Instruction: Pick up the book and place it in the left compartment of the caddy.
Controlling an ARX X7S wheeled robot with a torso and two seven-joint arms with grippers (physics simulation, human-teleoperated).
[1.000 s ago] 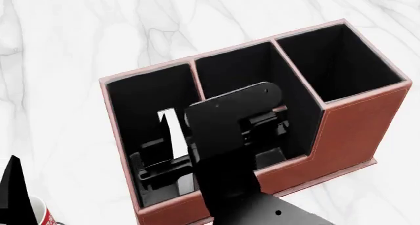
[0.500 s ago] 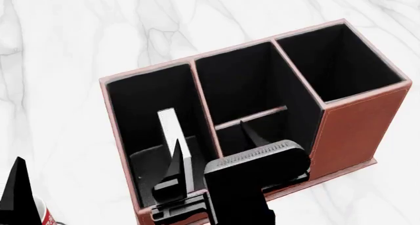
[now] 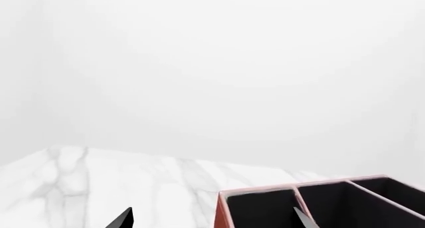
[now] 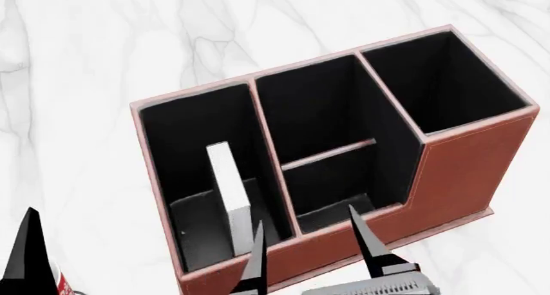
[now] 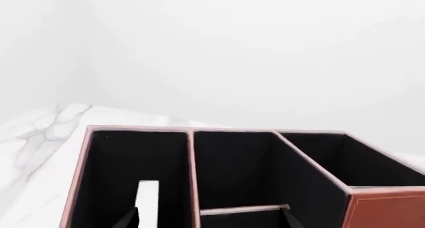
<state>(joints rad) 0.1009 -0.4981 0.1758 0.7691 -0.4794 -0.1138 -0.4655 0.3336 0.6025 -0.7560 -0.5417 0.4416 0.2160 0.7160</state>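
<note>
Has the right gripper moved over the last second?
Yes. The right gripper has pulled back out of the caddy, toward the robot, now open beyond its near wall.

Right gripper (image 4: pixel 311 247) shows two tapered grey-black fingers (image 4: pixel 368 240) on a ribbed pale base; left gripper (image 4: pixel 28 253) a matt black wedge

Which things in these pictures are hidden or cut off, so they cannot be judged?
- Book: only white page edges show; cover unseen against the left compartment.
- Mug: cut by the head view's bottom edge.
- Left end effector: only the fingertips enter the wrist view.
- Caddy: near side cut off in the right wrist view.
</note>
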